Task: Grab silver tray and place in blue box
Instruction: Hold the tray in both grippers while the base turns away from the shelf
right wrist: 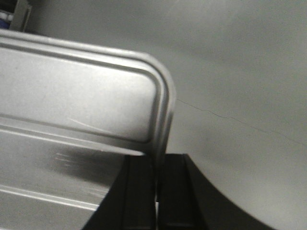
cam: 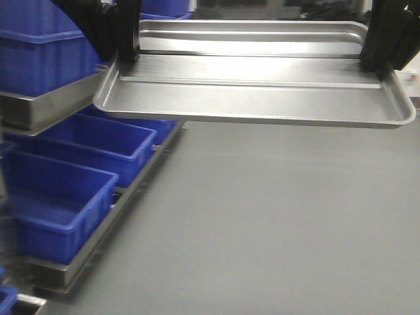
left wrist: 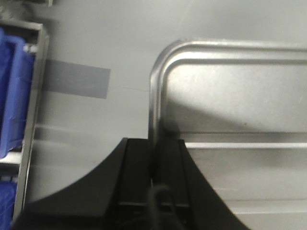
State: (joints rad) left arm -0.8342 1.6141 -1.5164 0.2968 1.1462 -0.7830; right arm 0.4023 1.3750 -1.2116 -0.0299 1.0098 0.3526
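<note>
The silver tray [cam: 256,95] hangs level in the air above the grey surface, its raised ridges running along its floor. My left gripper [cam: 126,41] is shut on the tray's left short rim, and my right gripper [cam: 379,47] is shut on the right short rim. In the left wrist view the black fingers [left wrist: 154,143] pinch the rim of the tray [left wrist: 230,96] near a rounded corner. The right wrist view shows the same grip [right wrist: 157,160] on the tray [right wrist: 72,96]. An open blue box [cam: 62,197] stands at lower left, below and left of the tray.
A steel rack [cam: 98,243] along the left holds more blue crates [cam: 105,141] on two levels, with one tall crate [cam: 39,52] on an upper shelf [cam: 46,105] close to the tray's left end. A grey tape patch [left wrist: 76,79] marks the surface.
</note>
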